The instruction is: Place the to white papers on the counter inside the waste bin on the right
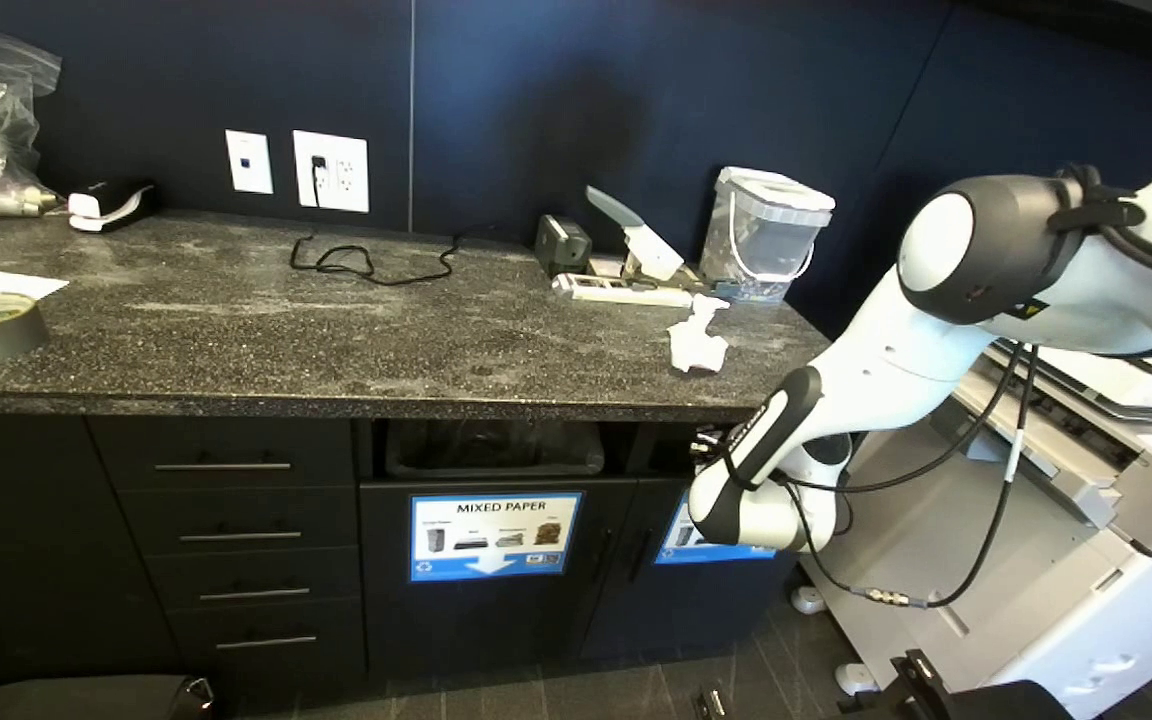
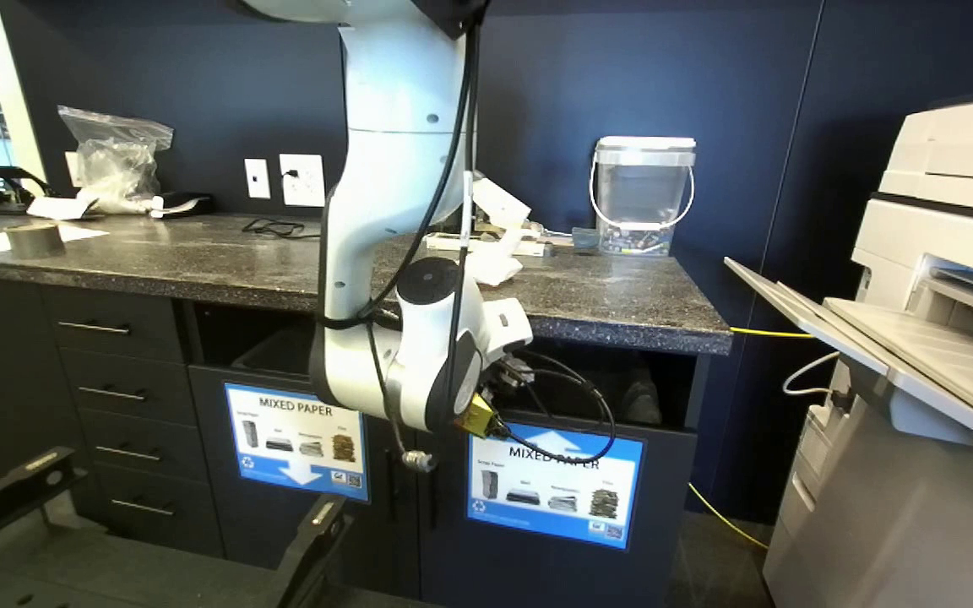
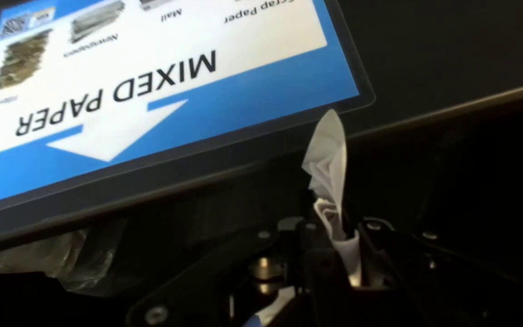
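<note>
One crumpled white paper (image 3: 328,168) sits between the fingers of my gripper (image 3: 334,222) in the wrist view; the fingers are shut on it. The gripper and paper are at the dark slot of the right waste bin, over its door edge (image 3: 447,109). In an exterior view this bin's blue sign (image 2: 556,490) shows below the slot; the fingers are hard to make out there in the dark. The other white paper (image 1: 696,348) lies on the dark speckled counter (image 1: 336,345), near its right end. It is partly hidden behind the arm in an exterior view (image 2: 493,266).
A similar bin with a blue sign (image 1: 494,537) is to the left. A translucent tub (image 1: 766,235) and a long white flat object (image 1: 626,291) stand behind the counter paper. A large printer (image 2: 943,338) is on the right. The stone edge (image 2: 622,329) overhangs the slot.
</note>
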Action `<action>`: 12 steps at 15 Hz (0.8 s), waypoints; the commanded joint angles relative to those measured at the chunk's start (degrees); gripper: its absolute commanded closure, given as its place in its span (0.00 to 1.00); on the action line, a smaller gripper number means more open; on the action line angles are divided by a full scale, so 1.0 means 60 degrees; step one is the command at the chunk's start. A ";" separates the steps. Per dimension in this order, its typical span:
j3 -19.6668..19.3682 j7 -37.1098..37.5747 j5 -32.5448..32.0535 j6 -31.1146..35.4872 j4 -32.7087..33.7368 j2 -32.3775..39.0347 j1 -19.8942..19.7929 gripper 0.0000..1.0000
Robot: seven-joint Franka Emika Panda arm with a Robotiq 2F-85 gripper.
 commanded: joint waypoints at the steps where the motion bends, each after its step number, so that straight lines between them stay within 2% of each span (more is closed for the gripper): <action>1: 0.0148 -0.0320 -0.1771 0.1138 0.1120 0.1124 -0.0603 0.88; 5: 0.0206 -0.0142 -0.3770 0.1627 0.2404 0.2019 -0.1114 0.87; 12: 0.0190 0.0181 -0.4532 0.1144 0.4233 0.2900 -0.1077 0.88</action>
